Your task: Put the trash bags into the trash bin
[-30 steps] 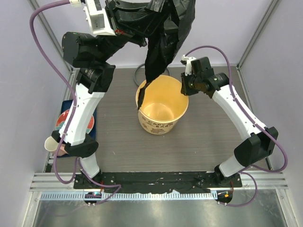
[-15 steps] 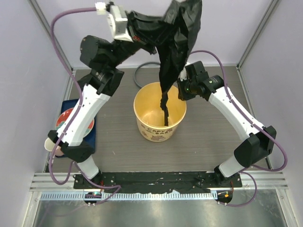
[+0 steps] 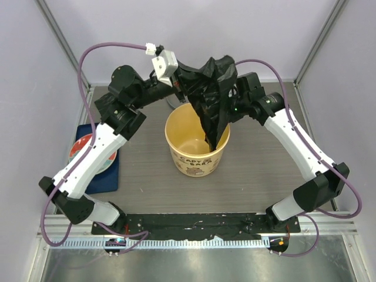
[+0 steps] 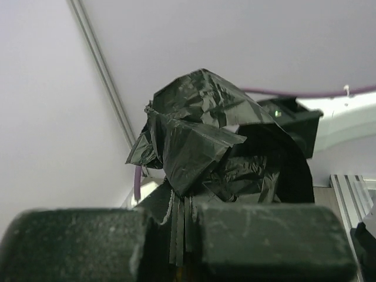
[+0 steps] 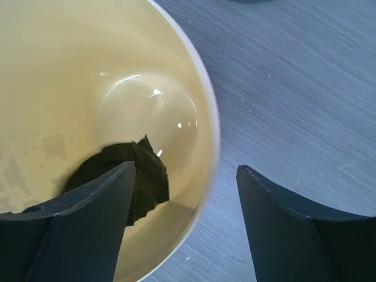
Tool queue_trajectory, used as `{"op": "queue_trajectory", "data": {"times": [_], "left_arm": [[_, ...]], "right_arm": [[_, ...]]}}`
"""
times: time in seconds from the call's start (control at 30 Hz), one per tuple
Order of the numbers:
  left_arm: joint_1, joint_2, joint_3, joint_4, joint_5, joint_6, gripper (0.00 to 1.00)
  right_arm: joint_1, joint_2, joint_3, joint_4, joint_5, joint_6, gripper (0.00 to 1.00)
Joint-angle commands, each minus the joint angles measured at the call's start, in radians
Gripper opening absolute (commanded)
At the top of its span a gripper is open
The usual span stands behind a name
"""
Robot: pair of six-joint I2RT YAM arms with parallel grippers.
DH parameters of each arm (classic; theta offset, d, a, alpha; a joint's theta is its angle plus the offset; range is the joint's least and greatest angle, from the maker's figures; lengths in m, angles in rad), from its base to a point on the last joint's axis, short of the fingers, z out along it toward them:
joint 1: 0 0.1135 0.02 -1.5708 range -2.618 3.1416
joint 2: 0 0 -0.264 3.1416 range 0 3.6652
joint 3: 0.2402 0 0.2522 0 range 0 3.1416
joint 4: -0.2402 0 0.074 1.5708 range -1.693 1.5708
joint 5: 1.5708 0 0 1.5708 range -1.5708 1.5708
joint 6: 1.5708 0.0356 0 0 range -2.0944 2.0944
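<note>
I count one bag (image 3: 208, 94) and one bin (image 3: 194, 163). My left gripper (image 4: 182, 235) clenches the bag, its tail inside the bin; my right gripper (image 5: 185, 176) is released.

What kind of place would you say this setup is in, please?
Probably a robot lab test cell: plain panels in metal framing enclose a table where two bolted arms handle a bag over a bin.

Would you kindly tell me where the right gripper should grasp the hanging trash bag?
Likely the narrow hanging stretch of the trash bag just above the trash bin rim, approached from the right: there the film bunches into a slim strand the open right gripper could close across.
</note>
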Motion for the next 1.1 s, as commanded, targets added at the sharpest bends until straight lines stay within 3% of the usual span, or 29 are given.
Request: {"op": "queue_trajectory", "data": {"times": [0.0, 0.2, 0.37, 0.5, 0.6, 0.7, 0.83, 0.9, 1.07], "left_arm": [[0.014, -0.086, -0.096, -0.058, 0.035, 0.097, 0.0], [0.018, -0.121, -0.168, -0.096, -0.004, 0.138, 0.0], [0.031, -0.118, -0.169, -0.116, -0.044, 0.169, 0.0], [0.049, -0.101, -0.154, -0.125, -0.088, 0.171, 0.0], [0.054, -0.096, -0.146, -0.148, -0.145, 0.192, 0.0], [0.054, -0.092, -0.137, -0.2, -0.159, 0.206, 0.0], [0.052, -0.075, -0.122, -0.266, -0.111, 0.22, 0.0], [0.052, -0.07, -0.122, -0.272, -0.12, 0.223, 0.0], [0.052, -0.06, -0.114, -0.265, -0.104, 0.21, 0.0]], "right_arm": [[-0.001, -0.072, 0.119, -0.052, -0.116, -0.131, 0.78], [-0.021, -0.124, 0.156, -0.228, -0.17, -0.279, 0.83], [-0.049, -0.184, 0.136, -0.268, -0.136, -0.386, 0.84], [-0.139, -0.158, 0.181, -0.268, -0.106, -0.382, 0.85], [-0.333, -0.111, 0.291, -0.274, -0.237, -0.308, 0.85], [-0.395, -0.1, 0.369, -0.248, -0.528, -0.205, 0.86], [-0.383, -0.151, 0.319, 0.111, -0.779, 0.093, 0.86], [-0.356, -0.137, 0.34, 0.183, -0.808, 0.21, 0.86], [-0.227, -0.072, 0.415, 0.138, -0.736, 0.172, 0.86]]}}
